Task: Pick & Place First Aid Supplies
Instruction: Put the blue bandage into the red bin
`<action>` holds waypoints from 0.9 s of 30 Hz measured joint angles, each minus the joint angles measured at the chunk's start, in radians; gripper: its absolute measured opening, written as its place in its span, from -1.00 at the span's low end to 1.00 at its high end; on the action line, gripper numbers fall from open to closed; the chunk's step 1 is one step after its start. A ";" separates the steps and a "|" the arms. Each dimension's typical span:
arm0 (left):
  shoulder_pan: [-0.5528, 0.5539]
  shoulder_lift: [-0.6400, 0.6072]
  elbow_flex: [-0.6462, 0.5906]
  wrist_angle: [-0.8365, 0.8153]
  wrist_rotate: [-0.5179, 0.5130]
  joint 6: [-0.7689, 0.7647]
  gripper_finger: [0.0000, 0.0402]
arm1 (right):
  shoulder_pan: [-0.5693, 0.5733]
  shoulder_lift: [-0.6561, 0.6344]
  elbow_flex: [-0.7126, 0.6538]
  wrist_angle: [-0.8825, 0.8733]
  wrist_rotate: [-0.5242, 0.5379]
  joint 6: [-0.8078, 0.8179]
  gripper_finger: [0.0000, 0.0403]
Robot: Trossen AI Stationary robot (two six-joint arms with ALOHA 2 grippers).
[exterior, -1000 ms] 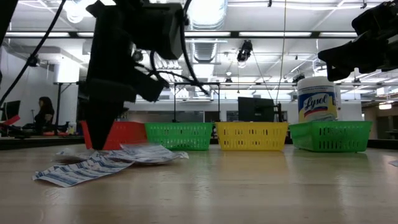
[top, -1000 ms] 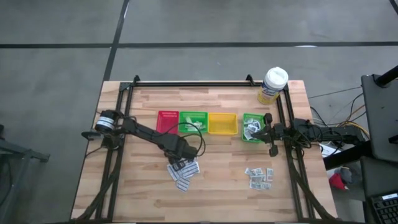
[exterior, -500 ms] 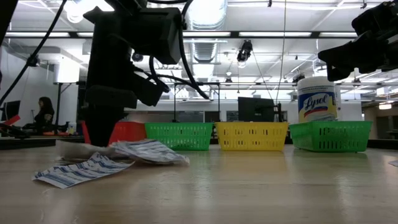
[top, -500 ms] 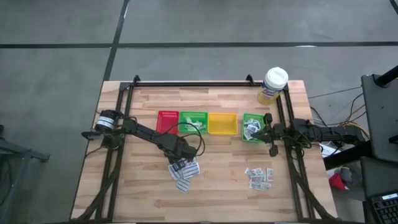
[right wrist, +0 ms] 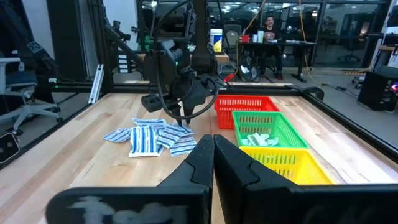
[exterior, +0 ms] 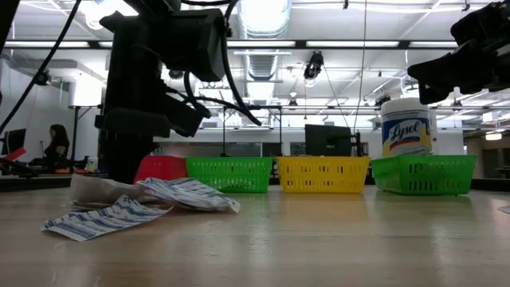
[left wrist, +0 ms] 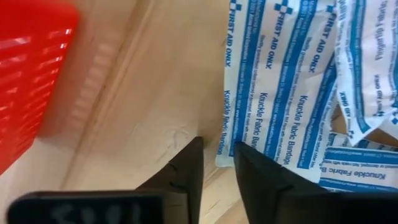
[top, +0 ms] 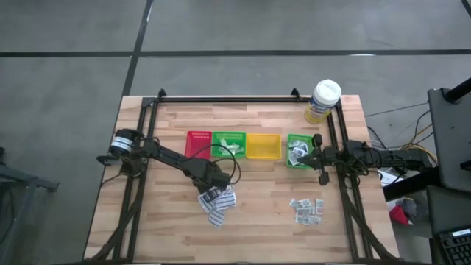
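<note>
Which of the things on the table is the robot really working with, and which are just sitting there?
Part of the job:
- knuckle bandage strips, the pile the left gripper is closing on
- small square packets near the right side
- sachets in the green tray
- packets in the far-right green tray
- right gripper, shut, waiting

Just sitting there:
- Lysol tub
- red tray
- yellow tray

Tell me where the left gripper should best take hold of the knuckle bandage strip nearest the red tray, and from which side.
Probably by its long free edge, coming straight down. The knuckle bandage strip lies flat at the edge of the pile, its tray-side edge bordering bare table; the other side is overlapped by neighbours. The left gripper already straddles that edge, one finger each side. The right gripper waits shut by the far green tray.
</note>
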 joint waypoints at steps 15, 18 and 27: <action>0.000 0.002 -0.003 0.019 -0.009 -0.005 -0.98 | 0.000 0.000 0.000 0.000 0.000 0.000 -0.96; 0.000 -0.008 -0.002 0.018 -0.010 -0.005 -0.99 | 0.000 0.000 0.000 0.000 0.000 0.000 -0.96; 0.002 -0.088 -0.007 -0.028 -0.044 -0.016 -1.00 | 0.000 0.003 0.000 0.000 0.000 0.000 -0.96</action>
